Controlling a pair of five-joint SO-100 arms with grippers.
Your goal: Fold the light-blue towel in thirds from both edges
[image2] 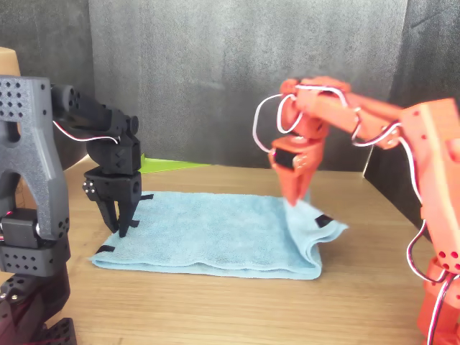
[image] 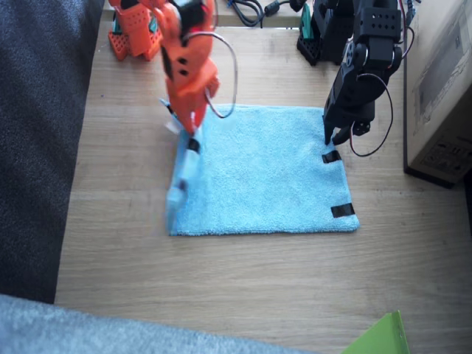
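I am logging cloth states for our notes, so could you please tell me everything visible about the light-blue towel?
The rectangular, fluffy light-blue terry towel lies mostly flat on the pale wooden table. Short black tape strips mark its short edges. The orange right end effector is shut on one short edge, lifting it so that side curls up into a fold. The black left end effector hangs open over the opposite edge, which lies flat; whether it touches the cloth is unclear.
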